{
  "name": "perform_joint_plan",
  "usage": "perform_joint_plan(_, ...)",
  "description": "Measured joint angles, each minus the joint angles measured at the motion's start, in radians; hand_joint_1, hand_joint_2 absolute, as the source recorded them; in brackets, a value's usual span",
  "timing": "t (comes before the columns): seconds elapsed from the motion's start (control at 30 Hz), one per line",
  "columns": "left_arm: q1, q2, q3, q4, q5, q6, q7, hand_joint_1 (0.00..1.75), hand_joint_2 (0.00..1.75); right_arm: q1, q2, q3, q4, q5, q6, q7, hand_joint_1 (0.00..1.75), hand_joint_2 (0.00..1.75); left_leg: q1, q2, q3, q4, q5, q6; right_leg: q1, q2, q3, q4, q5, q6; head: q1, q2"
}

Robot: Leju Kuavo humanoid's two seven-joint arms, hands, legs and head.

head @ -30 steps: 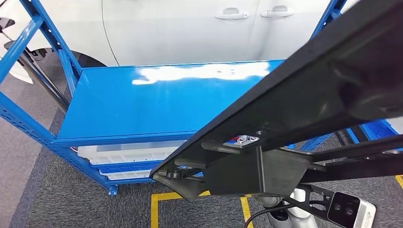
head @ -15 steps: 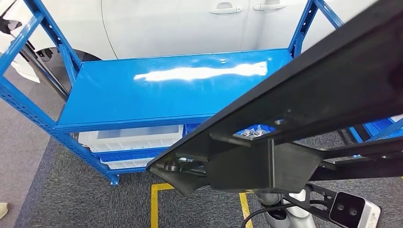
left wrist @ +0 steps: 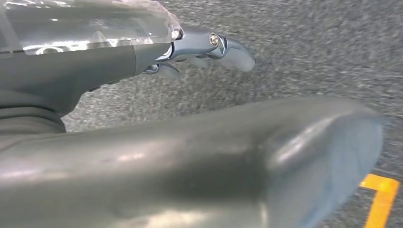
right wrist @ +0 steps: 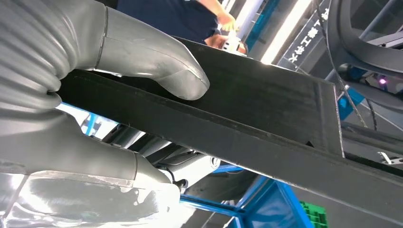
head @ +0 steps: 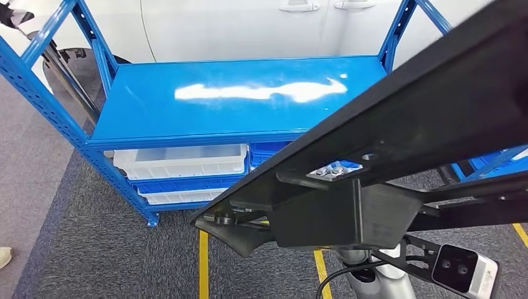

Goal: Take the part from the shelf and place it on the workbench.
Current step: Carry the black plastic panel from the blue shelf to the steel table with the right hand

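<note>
Head view shows one long black part (head: 398,131) slanting across the right of the picture, clear of the blue shelf (head: 236,93); two white bins (head: 180,163) sit stacked under the shelf's top board, a white car (head: 249,25) stands behind it, and yellow lines (head: 203,268) cross the grey carpet (head: 93,249); the right hand (right wrist: 85,99) grasps the part, thumb pressed on one face and fingers (right wrist: 95,166) beneath the other; the left hand (left wrist: 157,156) hangs over the carpet, fingers stretched out with nothing in them; a person (right wrist: 190,19) in dark blue stands beyond the part.
</note>
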Motion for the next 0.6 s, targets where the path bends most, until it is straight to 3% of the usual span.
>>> perform_joint_plan(0.03, 0.000, -0.002, 0.001, 0.000, 0.001, 0.000, 0.000, 0.00, 0.00, -0.001, -0.001, 0.000, 0.000, 0.000, 0.000, 0.000, 1.75, 1.75, 0.000, 0.000, -0.011, 0.004, 0.007, -0.002, 0.000, 0.000, 0.050, -0.064, 0.025, -0.003, 0.000, 0.000)
perform_joint_plan(0.1, 0.000, -0.005, 0.003, 0.000, 0.002, 0.000, 0.000, 0.00, 0.00, -0.006, -0.001, 0.000, 0.001, 0.000, 0.000, 0.000, 1.75, 1.75, -0.001, -0.001, -0.026, 0.009, 0.020, -0.011, 0.004, 0.000, 0.145, -0.204, 0.037, -0.012, 0.000, 0.000)
perform_joint_plan(0.17, 0.000, -0.007, 0.004, 0.000, 0.003, 0.000, 0.000, 0.00, 0.00, -0.009, -0.002, 0.000, 0.001, 0.000, 0.000, 0.000, 1.75, 1.75, -0.001, -0.001, -0.031, 0.009, 0.033, -0.022, 0.011, 0.001, 0.177, -0.266, 0.028, -0.023, 0.000, 0.000)
perform_joint_plan(0.23, 0.001, -0.009, 0.004, 0.000, 0.003, 0.001, 0.000, 0.00, 0.00, -0.010, -0.002, 0.000, 0.001, 0.000, 0.000, 0.000, 1.75, 1.75, 0.000, -0.002, -0.035, 0.007, 0.042, -0.034, 0.010, -0.001, 0.168, -0.273, 0.045, -0.037, 0.000, 0.000)
perform_joint_plan(0.27, 0.001, -0.009, 0.005, 0.000, 0.004, 0.001, 0.000, 0.00, 0.00, -0.011, -0.002, 0.000, 0.001, 0.000, 0.000, 0.000, 1.75, 1.75, 0.000, -0.003, -0.042, 0.018, 0.027, -0.039, 0.008, -0.002, 0.160, -0.277, 0.056, -0.045, 0.000, 0.000)
perform_joint_plan(0.33, 0.002, -0.010, 0.005, 0.000, 0.004, 0.001, 0.000, 0.00, 0.00, -0.012, -0.002, 0.000, 0.001, 0.001, 0.000, 0.000, 1.75, 1.75, 0.002, -0.005, -0.070, 0.094, -0.053, -0.046, 0.004, -0.005, 0.140, -0.282, 0.079, -0.057, 0.000, 0.000)
perform_joint_plan(0.4, 0.002, -0.010, 0.007, 0.000, 0.005, 0.000, 0.000, 0.00, 0.00, -0.012, -0.002, 0.000, 0.001, 0.004, -0.001, 0.000, 1.75, 1.75, 0.003, -0.004, -0.103, 0.222, -0.139, -0.053, 0.006, -0.005, 0.114, -0.280, 0.099, -0.061, 0.000, 0.000)
perform_joint_plan(0.43, 0.002, -0.010, 0.008, 0.000, 0.005, -0.001, 0.001, 0.00, 0.00, -0.012, -0.002, 0.000, 0.001, 0.005, -0.001, 0.000, 1.75, 1.75, 0.003, -0.004, -0.108, 0.272, -0.154, -0.055, 0.007, -0.006, 0.100, -0.277, 0.108, -0.061, 0.000, 0.000)
perform_joint_plan(0.47, 0.002, -0.011, 0.009, 0.000, 0.005, -0.002, 0.003, 0.00, 0.00, -0.012, -0.003, 0.000, 0.001, 0.007, -0.001, 0.000, 1.75, 1.75, 0.004, -0.004, -0.100, 0.293, -0.147, -0.056, 0.008, -0.006, 0.085, -0.274, 0.117, -0.060, 0.000, 0.000)
perform_joint_plan(0.5, 0.002, -0.012, 0.010, 0.000, 0.005, -0.003, 0.005, 0.00, 0.00, -0.013, -0.003, 0.001, 0.001, 0.007, -0.003, 0.000, 1.75, 1.75, 0.004, -0.004, -0.073, 0.276, -0.122, -0.056, 0.009, -0.006, 0.071, -0.269, 0.125, -0.058, 0.000, 0.000)
perform_joint_plan(0.53, 0.001, -0.012, 0.011, 0.000, 0.005, -0.002, 0.008, 0.00, 0.00, -0.014, -0.003, 0.002, 0.001, 0.008, -0.006, 0.000, 1.75, 1.75, 0.004, -0.004, -0.029, 0.226, -0.095, -0.055, 0.009, -0.006, 0.057, -0.264, 0.132, -0.056, 0.000, 0.000)
perform_joint_plan(0.6, -0.002, -0.012, 0.012, 0.000, 0.004, 0.000, 0.014, 0.00, 0.00, -0.018, -0.003, 0.007, 0.000, 0.016, -0.021, 0.000, 1.75, 1.75, 0.002, -0.006, 0.073, 0.082, -0.083, -0.048, 0.011, -0.005, 0.037, -0.253, 0.145, -0.048, 0.000, 0.000)
